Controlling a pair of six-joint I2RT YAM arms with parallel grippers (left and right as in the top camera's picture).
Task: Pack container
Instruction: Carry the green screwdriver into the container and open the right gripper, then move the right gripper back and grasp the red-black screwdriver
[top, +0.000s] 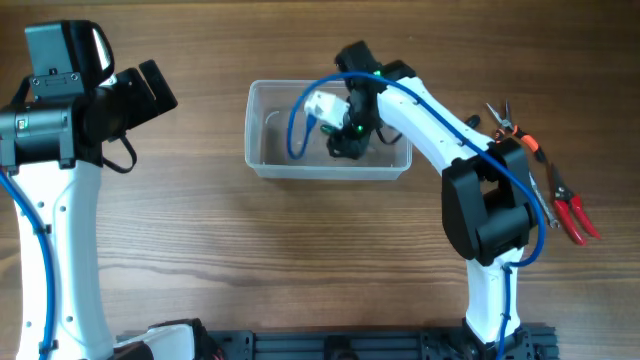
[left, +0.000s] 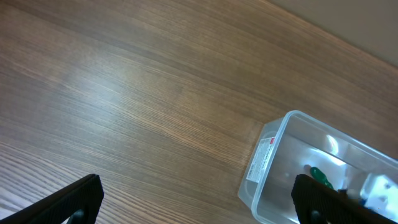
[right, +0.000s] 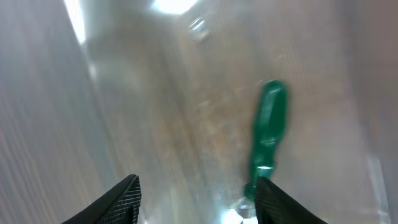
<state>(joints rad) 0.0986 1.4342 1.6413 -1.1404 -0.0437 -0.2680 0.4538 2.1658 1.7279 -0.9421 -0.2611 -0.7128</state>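
The clear plastic container (top: 262, 140) stands on the wood table at upper centre; it also shows in the left wrist view (left: 273, 162). My right gripper (top: 348, 142) reaches down into it with its jaws open (right: 196, 199). A green-handled tool (right: 268, 134) lies on the container's floor beside the right finger, not held. It shows as a green tip in the left wrist view (left: 321, 177). My left gripper (top: 150, 90) is open and empty over bare table left of the container, its fingers wide apart (left: 199, 199).
Red-handled pliers (top: 573, 212) and an orange-handled tool (top: 512, 127) lie on the table at the right, beside the right arm. A blue cable (top: 297, 115) loops over the container.
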